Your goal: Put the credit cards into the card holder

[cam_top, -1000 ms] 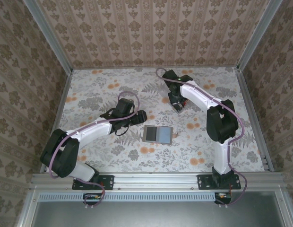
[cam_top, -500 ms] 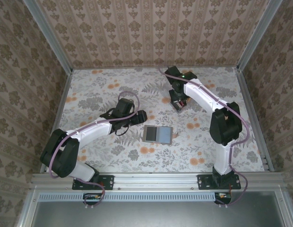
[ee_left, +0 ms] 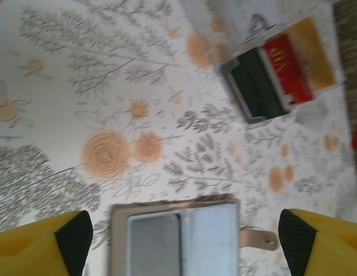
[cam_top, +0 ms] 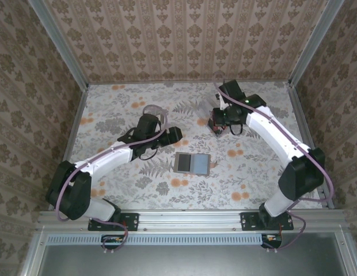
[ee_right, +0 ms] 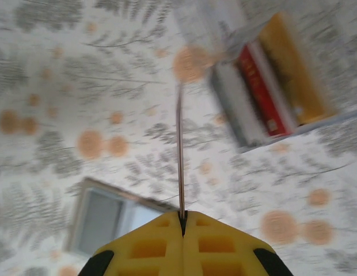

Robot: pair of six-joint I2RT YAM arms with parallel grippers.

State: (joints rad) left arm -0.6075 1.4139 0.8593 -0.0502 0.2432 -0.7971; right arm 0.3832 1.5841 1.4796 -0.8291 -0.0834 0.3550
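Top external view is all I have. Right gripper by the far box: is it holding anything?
Observer: Yes. The right gripper is shut on a thin plastic card, which its wrist view shows edge-on. I can't tell the colour.
Operator: What's in the box?
Observer: The clear plastic box holds a red plastic card and an orange-yellow card, next to something dark.
Operator: Left gripper?
Observer: The left gripper is open. In its wrist view the grey-taupe folding card holder lies unfolded between the fingers.
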